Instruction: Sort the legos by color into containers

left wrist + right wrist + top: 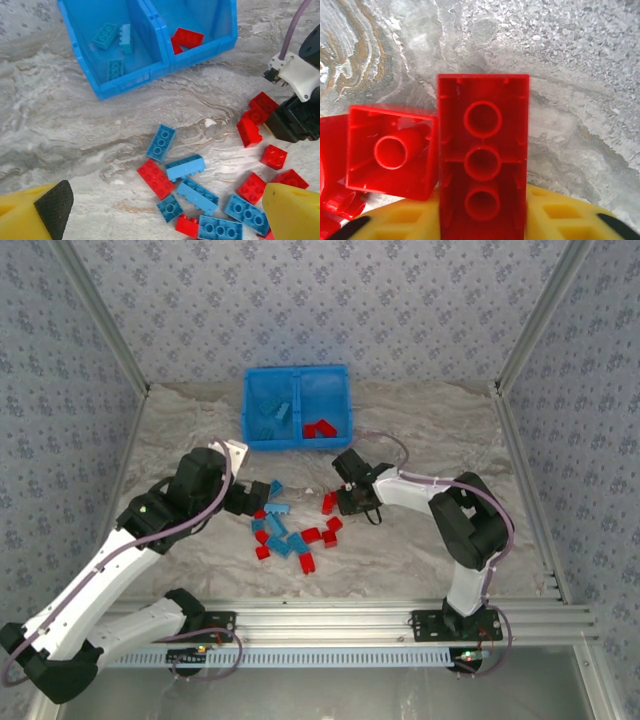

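Observation:
The containers are two compartments of a blue bin (296,445) at the back centre. Its left compartment holds light blue legos (105,35) and its right one red legos (187,37). Several loose red and blue legos (285,535) lie mixed on the table between the arms. My left gripper (165,215) hovers open above this pile (200,190) with nothing between its fingers. At the pile's right edge my right gripper (482,222) is low and shut on a long red lego (482,150), whose hollow underside faces the camera. A square red lego (392,152) touches its left side.
Marbled grey cloth covers the table (430,430). Patterned walls close in the left, back and right sides. An aluminium rail (330,618) runs along the near edge by the arm bases. Open cloth lies right of the right arm and left of the bin.

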Controlling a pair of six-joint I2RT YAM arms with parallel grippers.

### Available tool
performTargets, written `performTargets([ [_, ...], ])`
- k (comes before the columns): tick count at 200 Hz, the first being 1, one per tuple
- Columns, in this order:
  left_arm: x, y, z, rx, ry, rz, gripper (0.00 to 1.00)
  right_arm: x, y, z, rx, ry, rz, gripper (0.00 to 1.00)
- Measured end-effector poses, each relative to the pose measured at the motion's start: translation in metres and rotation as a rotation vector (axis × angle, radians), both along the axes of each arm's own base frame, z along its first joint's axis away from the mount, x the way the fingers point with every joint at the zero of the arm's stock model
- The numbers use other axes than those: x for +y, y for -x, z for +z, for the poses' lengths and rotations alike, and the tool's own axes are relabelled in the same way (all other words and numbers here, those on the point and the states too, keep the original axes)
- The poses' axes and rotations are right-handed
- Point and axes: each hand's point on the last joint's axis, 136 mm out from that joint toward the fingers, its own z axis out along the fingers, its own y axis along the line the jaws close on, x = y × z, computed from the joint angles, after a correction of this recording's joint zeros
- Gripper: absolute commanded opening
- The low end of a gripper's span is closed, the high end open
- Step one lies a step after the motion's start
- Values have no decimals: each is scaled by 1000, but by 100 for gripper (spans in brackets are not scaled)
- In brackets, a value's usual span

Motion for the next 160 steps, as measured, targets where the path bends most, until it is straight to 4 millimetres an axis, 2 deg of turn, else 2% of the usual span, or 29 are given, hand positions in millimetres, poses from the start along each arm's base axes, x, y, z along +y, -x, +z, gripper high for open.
performTargets([
  [36,6,4,-17,21,-33,-3,99,-4,-3,3,-21,18,-21,29],
  [55,9,4,-22,29,-30,3,99,-14,2,21,-61,18,-42,29],
  [74,14,6,-22,29,-11,10,99,-15,6,65,-156,-19,-46,29],
  [103,23,8,-15,8,61,22,99,13,1,146,-314,-149,-13,28],
  [122,29,11,-9,-18,104,26,99,36,-22,193,-402,-219,-5,28],
  [135,32,12,-6,-43,123,25,99,50,-46,214,-449,-239,-6,28],
  [151,33,14,-7,-55,125,15,99,65,-82,225,-493,-245,-17,28],
  [160,31,15,-7,-55,129,2,99,69,-105,222,-502,-236,-29,28],
])
